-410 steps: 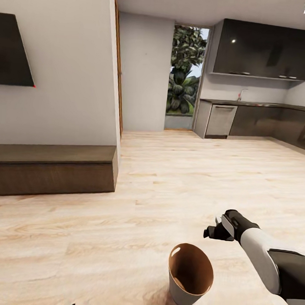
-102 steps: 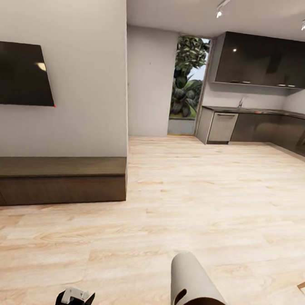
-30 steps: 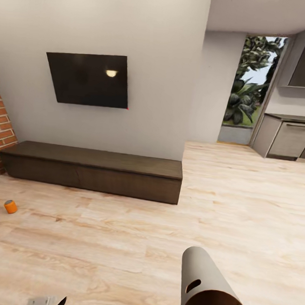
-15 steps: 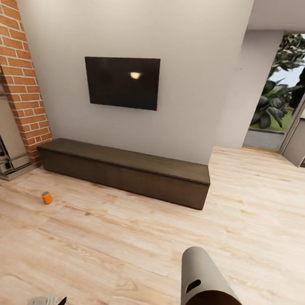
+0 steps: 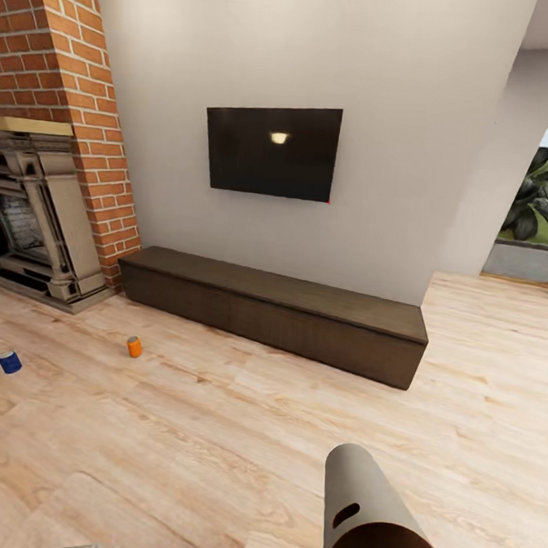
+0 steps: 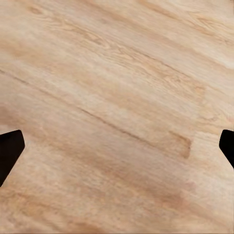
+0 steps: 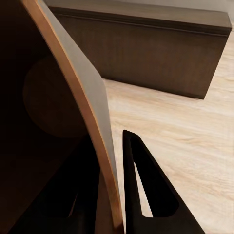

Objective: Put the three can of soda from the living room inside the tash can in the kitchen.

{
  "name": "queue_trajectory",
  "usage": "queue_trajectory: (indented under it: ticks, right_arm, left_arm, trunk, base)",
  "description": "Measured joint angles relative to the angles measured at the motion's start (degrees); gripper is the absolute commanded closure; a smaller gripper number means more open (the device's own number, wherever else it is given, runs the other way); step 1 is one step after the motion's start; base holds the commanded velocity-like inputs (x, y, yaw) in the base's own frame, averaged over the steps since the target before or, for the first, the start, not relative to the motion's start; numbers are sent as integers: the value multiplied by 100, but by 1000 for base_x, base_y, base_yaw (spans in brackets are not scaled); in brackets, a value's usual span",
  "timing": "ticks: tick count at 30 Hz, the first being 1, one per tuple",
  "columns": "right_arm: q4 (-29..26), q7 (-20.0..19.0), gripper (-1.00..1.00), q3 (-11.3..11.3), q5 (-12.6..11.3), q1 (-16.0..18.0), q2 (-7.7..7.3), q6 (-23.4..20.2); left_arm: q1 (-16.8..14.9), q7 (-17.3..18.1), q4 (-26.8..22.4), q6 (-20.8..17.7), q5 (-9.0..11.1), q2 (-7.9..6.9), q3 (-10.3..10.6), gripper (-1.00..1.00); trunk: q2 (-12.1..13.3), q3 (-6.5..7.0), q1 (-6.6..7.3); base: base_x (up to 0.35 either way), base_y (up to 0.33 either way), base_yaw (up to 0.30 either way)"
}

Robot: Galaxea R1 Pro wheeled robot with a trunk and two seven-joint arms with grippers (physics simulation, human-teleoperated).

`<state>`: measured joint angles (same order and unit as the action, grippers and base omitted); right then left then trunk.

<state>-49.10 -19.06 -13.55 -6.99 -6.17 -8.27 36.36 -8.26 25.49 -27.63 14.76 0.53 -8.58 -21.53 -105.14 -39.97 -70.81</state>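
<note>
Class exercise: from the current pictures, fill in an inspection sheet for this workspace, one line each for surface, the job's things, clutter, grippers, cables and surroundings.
Surface: pale plank floor, no spills seen.
Job's things: orange can and blue can stand upright on the floor, apart, near the fireplace; trash can is lifted and tilted, its wall pinched at the rim.
Clutter: nothing seen.
Grippers: right gripper is shut on the trash can's wall, one finger inside, one outside; left gripper is open above bare floor.
Cables: nothing seen.
Surroundings: black TV on a grey wall, low dark bench beneath, brick chimney, glass door with greenery.
</note>
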Motion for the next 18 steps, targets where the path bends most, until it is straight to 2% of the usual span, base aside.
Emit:
queue_trajectory:
  ticks: [6, 18]
  right_arm:
    - [6, -4, 100, 1, -5, 0, 0, 0]
    - [24, -3, 100, 5, -32, 0, 5, -7]
  left_arm:
    - [0, 0, 2, 7, 0, -3, 0, -100]
    - [-1, -3, 2, 9, 0, -4, 0, -100]
  trunk:
    - [0, 4, 0]
    - [0, 44, 0]
  base:
    - [1, 316, -51]
    - [70, 316, -197]
